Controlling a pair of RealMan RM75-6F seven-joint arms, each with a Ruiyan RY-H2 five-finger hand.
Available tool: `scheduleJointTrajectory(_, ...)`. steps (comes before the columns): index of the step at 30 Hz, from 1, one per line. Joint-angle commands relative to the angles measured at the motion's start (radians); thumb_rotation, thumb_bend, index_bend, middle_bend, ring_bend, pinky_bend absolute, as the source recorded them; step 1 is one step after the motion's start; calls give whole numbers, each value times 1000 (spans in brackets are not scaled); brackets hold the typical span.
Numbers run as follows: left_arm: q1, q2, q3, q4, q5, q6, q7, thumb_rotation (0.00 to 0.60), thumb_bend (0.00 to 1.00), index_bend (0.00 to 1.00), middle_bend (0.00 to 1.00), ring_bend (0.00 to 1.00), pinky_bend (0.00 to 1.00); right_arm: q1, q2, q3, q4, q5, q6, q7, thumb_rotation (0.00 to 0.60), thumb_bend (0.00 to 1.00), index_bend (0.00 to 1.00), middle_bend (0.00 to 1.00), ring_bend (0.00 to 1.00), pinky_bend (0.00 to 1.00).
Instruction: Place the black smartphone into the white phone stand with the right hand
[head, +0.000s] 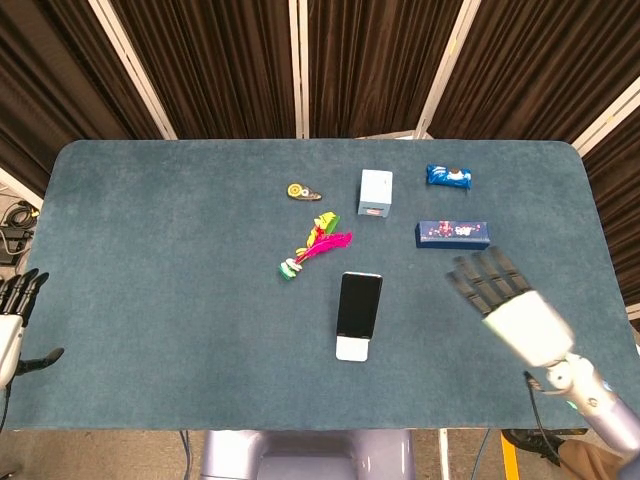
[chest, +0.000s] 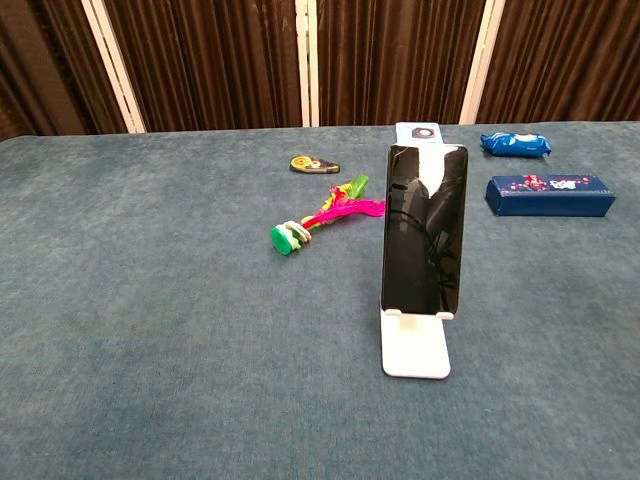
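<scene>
The black smartphone (head: 359, 303) (chest: 424, 230) stands leaning in the white phone stand (head: 351, 348) (chest: 415, 351) near the table's front middle. Nothing touches it. In the head view my right hand (head: 507, 303) hovers well to the right of the phone, raised, its fingers spread and empty. My left hand (head: 14, 318) shows at the far left edge off the table, fingers apart and holding nothing. Neither hand appears in the chest view.
Behind the phone lie a pink and green feathered toy (head: 315, 244), a small yellow tape-like disc (head: 299, 191), a pale blue box (head: 375, 193), a blue snack packet (head: 448, 177) and a dark blue carton (head: 452, 234) just beyond my right hand.
</scene>
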Motion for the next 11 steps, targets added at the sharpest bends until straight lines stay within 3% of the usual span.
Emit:
scheduleJointTrajectory(1, 5, 1, 2, 0, 12, 12, 1, 600, 0, 0, 0, 0, 0, -128, 44, -21, -243, 188, -45, 90, 600, 0, 0, 0, 0, 0)
scheduleJointTrajectory(5, 13, -3, 4, 1, 32, 35, 7, 600, 0, 0, 0, 0, 0, -179, 62, -31, -359, 231, -33, 64, 600, 0, 0, 0, 0, 0)
scheduleJointTrajectory(11, 23, 6, 10, 0, 51, 49, -17, 600, 0, 0, 0, 0, 0, -222, 34, -48, -359, 203, 7, 4, 600, 0, 0, 0, 0, 0)
